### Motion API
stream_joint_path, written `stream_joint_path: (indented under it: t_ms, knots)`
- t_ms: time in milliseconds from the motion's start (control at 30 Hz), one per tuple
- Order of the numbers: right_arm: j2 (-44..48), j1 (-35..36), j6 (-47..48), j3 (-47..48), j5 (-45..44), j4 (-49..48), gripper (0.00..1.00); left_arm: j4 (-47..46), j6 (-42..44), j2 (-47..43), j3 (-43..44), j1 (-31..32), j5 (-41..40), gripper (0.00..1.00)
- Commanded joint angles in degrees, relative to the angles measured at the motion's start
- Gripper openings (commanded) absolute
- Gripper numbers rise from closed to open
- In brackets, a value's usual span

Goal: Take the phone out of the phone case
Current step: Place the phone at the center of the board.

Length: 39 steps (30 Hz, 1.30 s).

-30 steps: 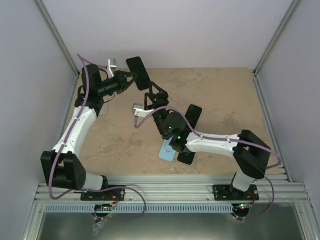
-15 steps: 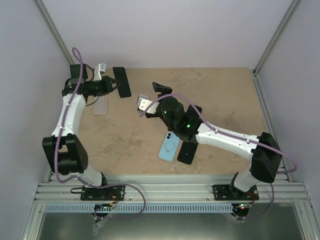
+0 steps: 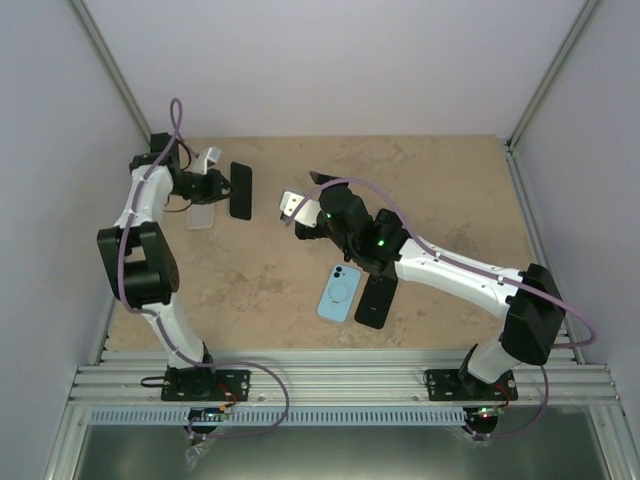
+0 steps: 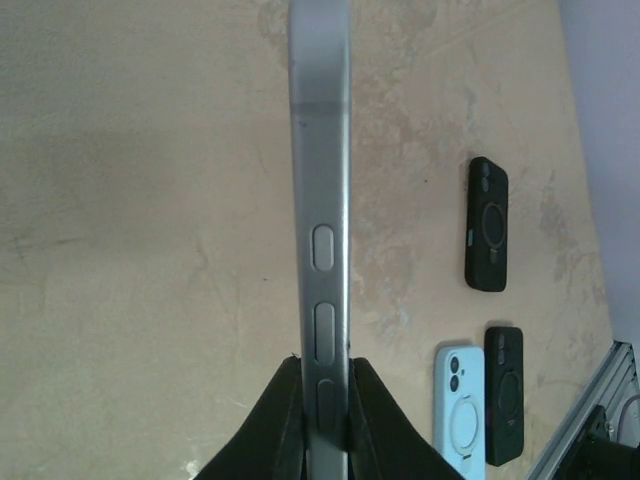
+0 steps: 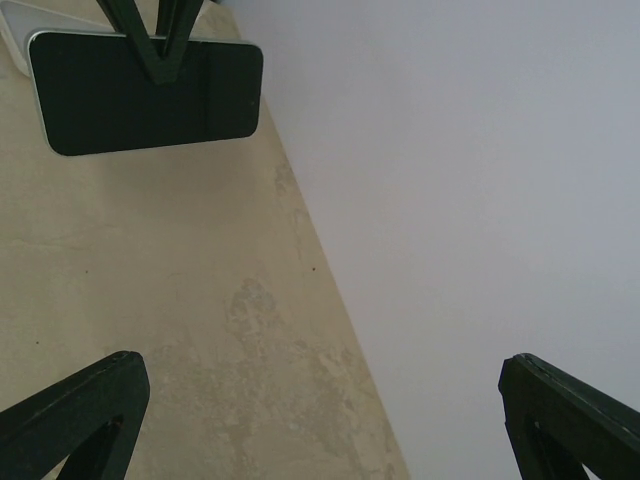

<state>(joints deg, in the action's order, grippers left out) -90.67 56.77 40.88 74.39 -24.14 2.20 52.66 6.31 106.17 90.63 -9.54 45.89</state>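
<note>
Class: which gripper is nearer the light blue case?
Right. The right gripper hovers beyond the light blue case; the left gripper holds the phone far to its left.

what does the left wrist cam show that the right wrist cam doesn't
Only left wrist: the phone edge-on, its side buttons showing; two black cases and a light blue case lying on the table. Only right wrist: the phone's dark screen, the right gripper wide open, the wall. Both: the phone clamped in the left gripper, and the table.
</note>
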Motion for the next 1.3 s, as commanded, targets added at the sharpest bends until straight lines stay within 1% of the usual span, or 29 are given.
stream_joint_path:
  t_ms: [0, 467, 633, 867, 1067, 1267]
  knots:
    - [-0.4, -0.3, -1.0, 1.7, -0.3, 1.1, 0.98, 7.2, 7.8, 4.8, 5.3, -1.7, 2.7, 0.00]
    - [-1.1, -0.6, 0.1, 1.1, -1.3, 0.1, 0.98, 9.1, 9.3, 18.7, 14.1, -5.3, 4.9, 0.00]
    - [-1.0, -0.7, 0.5, 0.9, -1.6, -0.2, 0.98, 12.2, 10.6, 24.2, 19.0, -5.9, 7.6, 0.00]
    - [-1.2, -1.0, 0.1, 0.9, -1.6, -0.4, 0.98, 15.9, 11.4, 29.9, 24.9, -6.2, 9.4, 0.00]
    - [-1.4, -1.1, 0.0, 1.1, -1.5, -0.3, 0.98, 14.8, 9.4, 33.0, 27.6, -6.5, 8.5, 0.00]
    - [-1.2, -1.3, -0.1, 1.0, -2.0, -1.1, 0.98, 13.6, 7.6, 34.6, 28.8, -6.7, 7.2, 0.04]
